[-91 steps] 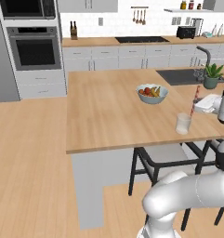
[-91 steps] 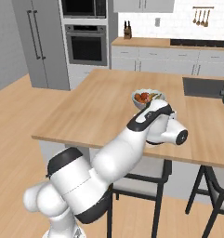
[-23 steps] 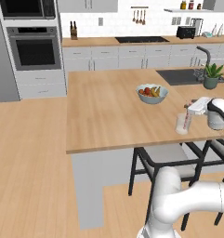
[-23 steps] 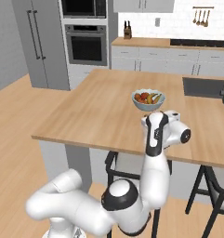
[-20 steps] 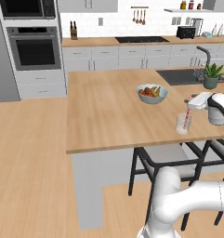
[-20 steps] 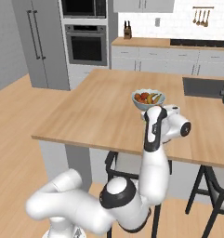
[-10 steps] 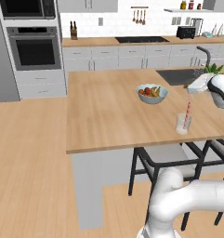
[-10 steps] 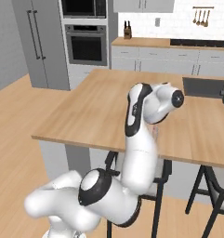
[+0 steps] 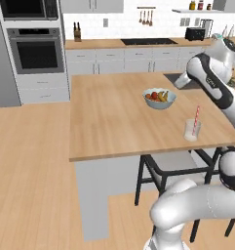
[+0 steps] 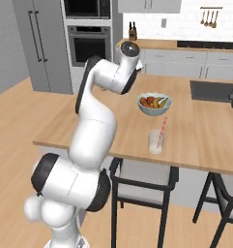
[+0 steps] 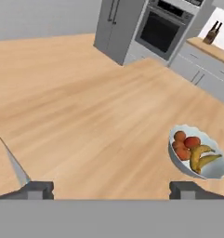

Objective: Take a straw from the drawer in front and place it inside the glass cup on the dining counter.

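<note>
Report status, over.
Gripper open, empty, high over the counter. Straw standing in the cup. Fruit bowl well apart.

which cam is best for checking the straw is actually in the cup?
Right base view: the straw stands tilted inside the glass cup, close and unobstructed, near the dining counter edge. Left base view shows the same straw in the cup, smaller. Hand view looks at the fruit bowl instead.
</note>
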Available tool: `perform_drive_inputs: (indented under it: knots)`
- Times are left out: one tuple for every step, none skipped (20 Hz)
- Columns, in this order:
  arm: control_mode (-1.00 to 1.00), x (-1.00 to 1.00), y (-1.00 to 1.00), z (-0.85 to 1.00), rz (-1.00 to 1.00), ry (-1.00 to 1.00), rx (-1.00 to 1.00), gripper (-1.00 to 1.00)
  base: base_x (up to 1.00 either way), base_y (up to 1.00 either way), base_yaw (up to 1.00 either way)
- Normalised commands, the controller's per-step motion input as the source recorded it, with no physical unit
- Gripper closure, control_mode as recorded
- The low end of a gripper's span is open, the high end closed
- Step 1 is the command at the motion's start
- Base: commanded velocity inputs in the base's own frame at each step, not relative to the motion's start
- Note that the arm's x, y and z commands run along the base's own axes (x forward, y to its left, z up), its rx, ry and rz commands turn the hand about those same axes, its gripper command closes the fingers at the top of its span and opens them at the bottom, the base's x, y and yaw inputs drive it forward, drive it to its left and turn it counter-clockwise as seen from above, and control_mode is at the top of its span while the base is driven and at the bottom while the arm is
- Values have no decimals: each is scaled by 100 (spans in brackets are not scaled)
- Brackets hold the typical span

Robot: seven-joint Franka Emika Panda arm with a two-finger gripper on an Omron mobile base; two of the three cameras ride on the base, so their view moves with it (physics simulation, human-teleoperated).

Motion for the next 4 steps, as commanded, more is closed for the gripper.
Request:
perform_drive_inputs:
  knots:
    - [-100, -36, 100, 32, 0, 30, -38, -100, 0, 0, 0]
    - [-100, -31, 100, 14, 0, 30, -36, -100, 0, 0, 0]
    - [-100, -35, 100, 14, 0, 29, -35, -100, 0, 0, 0]
    - [-100, -31, 100, 0, 0, 31, -33, -100, 0, 0, 0]
